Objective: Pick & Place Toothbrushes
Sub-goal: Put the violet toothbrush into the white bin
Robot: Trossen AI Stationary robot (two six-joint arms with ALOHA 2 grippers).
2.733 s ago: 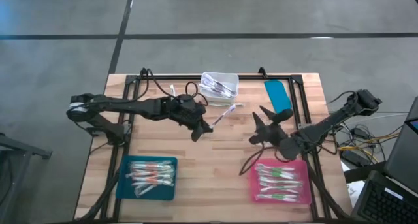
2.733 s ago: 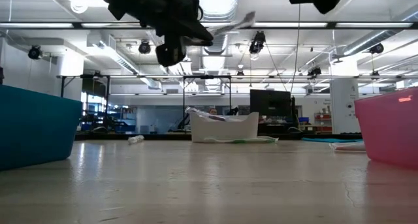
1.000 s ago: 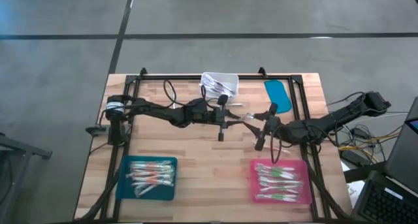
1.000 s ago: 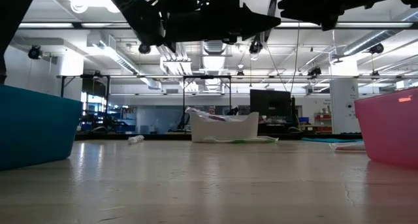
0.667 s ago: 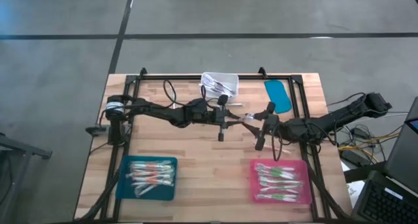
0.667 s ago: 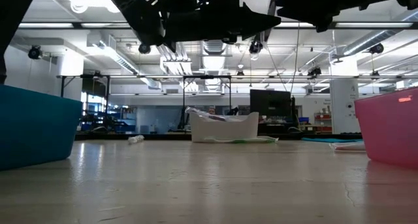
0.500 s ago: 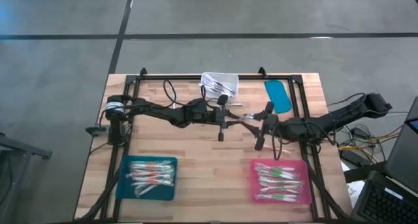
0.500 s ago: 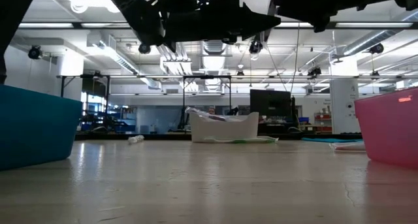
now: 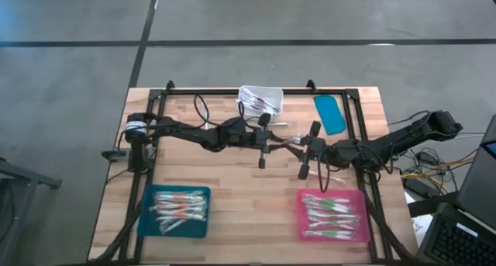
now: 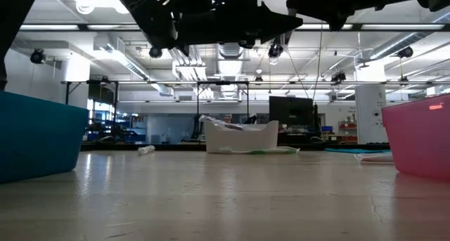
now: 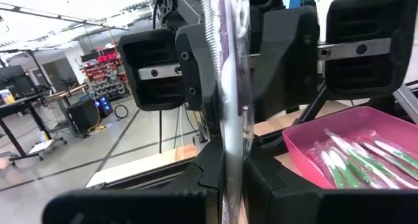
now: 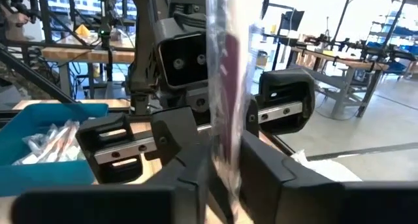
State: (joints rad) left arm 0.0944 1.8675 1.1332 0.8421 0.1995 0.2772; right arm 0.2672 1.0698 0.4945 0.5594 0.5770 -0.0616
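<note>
**One wrapped toothbrush held between both grippers**

One toothbrush (image 11: 225,113) in clear wrap sits above the table's middle, clamped at one end by the left gripper (image 9: 267,141) and at the other by the right gripper (image 9: 304,149). Both grippers face each other, nearly touching. More toothbrushes lie in the pink tray (image 9: 358,229), the teal tray (image 9: 149,221) and the white bin (image 9: 274,94) at the far edge.

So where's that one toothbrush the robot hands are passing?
High view: the toothbrush hangs mid-table between the left hand and right hand, below the white bin.
</note>
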